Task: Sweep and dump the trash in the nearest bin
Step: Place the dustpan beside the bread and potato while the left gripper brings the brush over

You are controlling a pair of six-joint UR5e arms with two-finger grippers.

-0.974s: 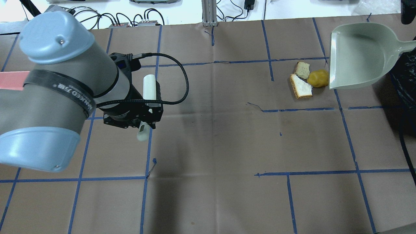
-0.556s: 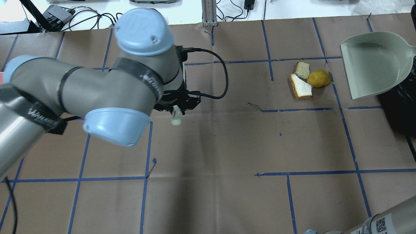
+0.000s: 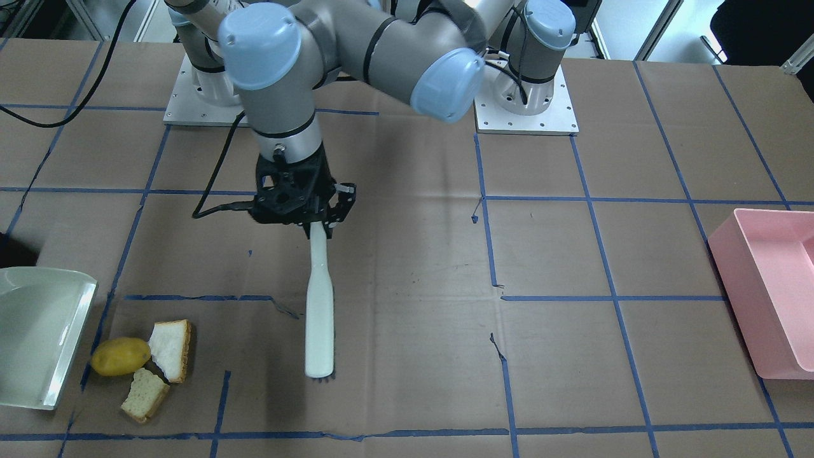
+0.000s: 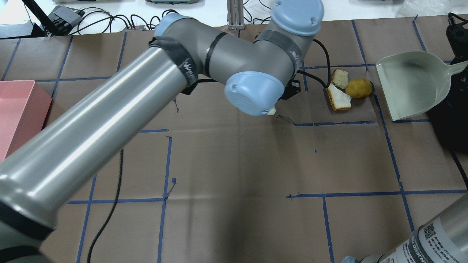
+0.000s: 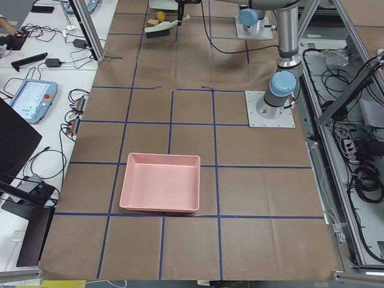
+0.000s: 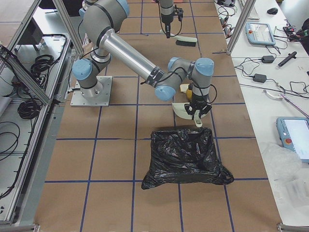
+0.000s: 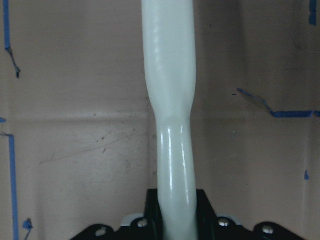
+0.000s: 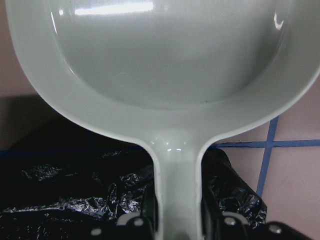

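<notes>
The brush (image 3: 319, 318) is clamped by the left gripper (image 3: 316, 224), the dustpan (image 4: 409, 84) by the right gripper (image 8: 177, 222). The potato (image 4: 359, 88) and bread pieces (image 4: 339, 98) are clustered beside the dustpan, toward the table's (image 4: 237, 164) far edge.

I see the table (image 4: 234, 164) covered with brown paper, and blue tape lines (image 4: 365, 194) divide it into squares. Beyond its far edge in the overhead view there are black cables (image 4: 109, 18) and an aluminium post (image 4: 236, 14). In the left side view a white bench (image 5: 36, 72) beside the table carries a tablet (image 5: 33, 99) with a lit screen, and a dark monitor (image 5: 15, 147) stands nearer to the camera
</notes>
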